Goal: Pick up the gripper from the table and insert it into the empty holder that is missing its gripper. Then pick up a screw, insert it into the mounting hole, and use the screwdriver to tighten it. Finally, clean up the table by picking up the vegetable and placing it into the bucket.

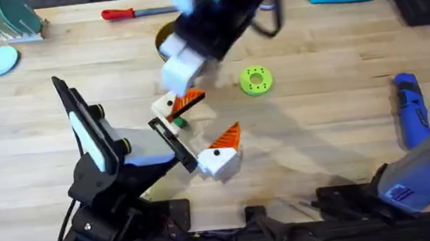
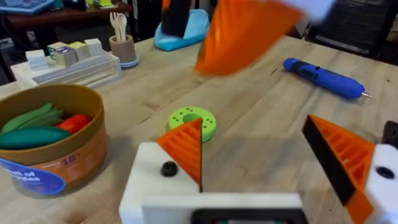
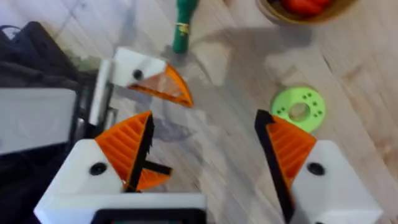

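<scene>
— Any writing you can read?

— Barely. In the left wrist view the bucket [image 2: 74, 146] carries a blue label [image 2: 31, 177] with white print too blurred to read; just above it I make out "18". No brand shows on the blue screwdriver [image 2: 323, 78].

— Where's the gripper?

— The orange wedge [image 3: 166, 87] sits against the white holder [image 3: 134, 68] on the arm with the light-blue panel. I can't tell whether it's fully seated.

— And the jaws?

— The left gripper [image 2: 261, 155] has its orange pads spread apart, holding nothing; the green disc [image 2: 193, 121] lies on the table beyond them. The right gripper [image 3: 208, 149] hangs above the holder, also spread wide with nothing between its fingers.

— The vegetable?

— It [image 1: 178, 122] lies on the table just beside the holder, well short of the bucket, which already holds green and red pieces.
</scene>
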Motion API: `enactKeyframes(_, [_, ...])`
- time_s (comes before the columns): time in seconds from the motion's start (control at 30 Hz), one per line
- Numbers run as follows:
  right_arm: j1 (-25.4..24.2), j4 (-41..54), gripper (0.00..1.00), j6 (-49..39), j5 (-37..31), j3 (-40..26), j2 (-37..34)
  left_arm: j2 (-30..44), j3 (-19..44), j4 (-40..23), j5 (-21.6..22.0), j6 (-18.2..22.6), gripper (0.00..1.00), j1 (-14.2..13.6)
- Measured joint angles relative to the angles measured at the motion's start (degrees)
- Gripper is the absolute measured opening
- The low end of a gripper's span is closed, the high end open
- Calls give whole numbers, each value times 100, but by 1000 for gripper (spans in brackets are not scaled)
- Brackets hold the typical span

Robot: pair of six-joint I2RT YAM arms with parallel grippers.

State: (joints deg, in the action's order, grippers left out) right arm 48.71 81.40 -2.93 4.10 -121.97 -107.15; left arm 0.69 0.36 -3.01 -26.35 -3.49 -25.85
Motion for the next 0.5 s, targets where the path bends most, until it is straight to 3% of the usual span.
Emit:
enactKeyframes(0.37, [-1195, 525, 994, -101, 187, 14, 853, -1, 0, 0, 0, 2, 993, 0])
enactKeyframes(0.5, [-1541, 557, 994, -142, 259, 368, 1293, 0, 0, 0, 0, 2, 993, 0])
